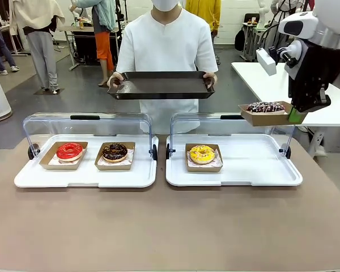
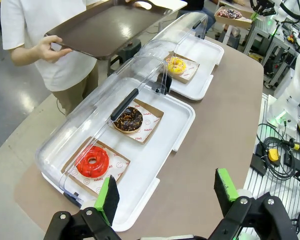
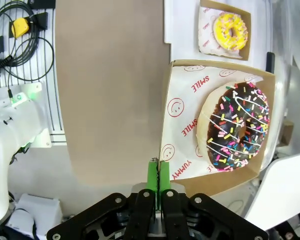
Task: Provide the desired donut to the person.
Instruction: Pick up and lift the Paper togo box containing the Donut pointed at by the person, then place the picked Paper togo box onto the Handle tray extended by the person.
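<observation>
My right gripper is shut on the edge of a cardboard tray carrying a chocolate donut with coloured sprinkles, held in the air above the right display case. In the right wrist view the green pads pinch the tray's paper-lined rim, with the sprinkled donut ahead of them. The person in white stands at the far side, holding a dark serving tray level with both hands. My left gripper hangs open and empty over the table's near-left corner.
The left case holds a red donut and a chocolate donut. A yellow donut sits in the right case. Both clear lids stand raised at the back. Bare brown table runs along the near side.
</observation>
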Controlling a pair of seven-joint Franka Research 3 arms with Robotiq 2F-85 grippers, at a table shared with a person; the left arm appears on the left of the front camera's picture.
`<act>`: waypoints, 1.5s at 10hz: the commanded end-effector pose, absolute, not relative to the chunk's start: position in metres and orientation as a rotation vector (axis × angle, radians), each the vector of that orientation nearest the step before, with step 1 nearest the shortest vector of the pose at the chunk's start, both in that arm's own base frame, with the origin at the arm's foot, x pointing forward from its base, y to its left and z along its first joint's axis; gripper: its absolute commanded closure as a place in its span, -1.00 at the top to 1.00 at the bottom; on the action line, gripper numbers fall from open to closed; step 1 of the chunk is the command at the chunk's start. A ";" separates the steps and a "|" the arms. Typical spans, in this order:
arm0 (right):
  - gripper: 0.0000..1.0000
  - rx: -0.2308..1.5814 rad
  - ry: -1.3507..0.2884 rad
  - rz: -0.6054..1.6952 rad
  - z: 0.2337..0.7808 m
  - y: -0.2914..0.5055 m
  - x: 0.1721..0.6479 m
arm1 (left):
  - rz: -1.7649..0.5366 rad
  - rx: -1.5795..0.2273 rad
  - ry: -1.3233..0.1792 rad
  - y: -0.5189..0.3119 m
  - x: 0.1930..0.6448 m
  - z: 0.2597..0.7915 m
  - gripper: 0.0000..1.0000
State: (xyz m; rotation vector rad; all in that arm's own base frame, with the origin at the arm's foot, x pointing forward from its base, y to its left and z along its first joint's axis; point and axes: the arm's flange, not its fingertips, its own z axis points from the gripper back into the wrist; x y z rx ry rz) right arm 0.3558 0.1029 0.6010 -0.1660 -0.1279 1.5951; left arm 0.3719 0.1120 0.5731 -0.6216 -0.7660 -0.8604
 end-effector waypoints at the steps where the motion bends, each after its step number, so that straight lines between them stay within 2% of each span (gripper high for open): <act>1: -1.00 -0.174 -0.124 1.592 0.597 0.102 0.353 | -0.860 -0.621 -0.770 0.111 0.373 0.574 1.00; 15: -1.00 -0.174 -0.124 1.592 0.597 0.102 0.353 | -0.860 -0.621 -0.770 0.111 0.373 0.574 1.00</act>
